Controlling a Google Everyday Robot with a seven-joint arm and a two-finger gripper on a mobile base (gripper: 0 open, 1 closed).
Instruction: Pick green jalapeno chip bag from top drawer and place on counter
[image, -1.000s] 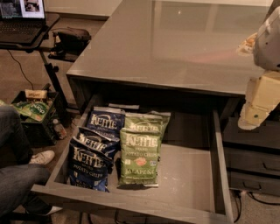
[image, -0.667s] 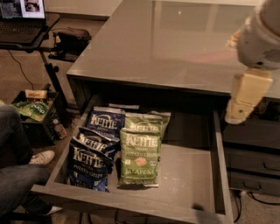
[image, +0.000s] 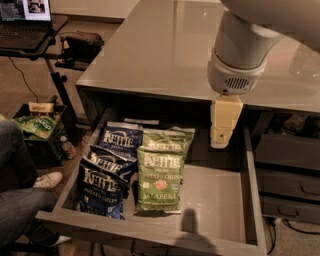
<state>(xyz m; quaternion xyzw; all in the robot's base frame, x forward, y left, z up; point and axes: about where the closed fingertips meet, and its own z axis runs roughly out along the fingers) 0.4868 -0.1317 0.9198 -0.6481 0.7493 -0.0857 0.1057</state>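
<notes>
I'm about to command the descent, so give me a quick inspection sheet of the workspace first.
Surface: counter glossy grey, arm above its right part.
Job's things: top drawer open; green jalapeno chip bag lies label-up inside, twin behind it.
Clutter: blue Kettle bags against their left side.
Grippers: gripper hangs over drawer's back right, apart from the bags.
Cables: cable on floor, lower right.
Surroundings: laptop on stand, person's leg left of drawer.

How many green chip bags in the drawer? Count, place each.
2: one green bag in front, a second partly behind it. Others may be hidden. The gripper hangs above the drawer.
</notes>
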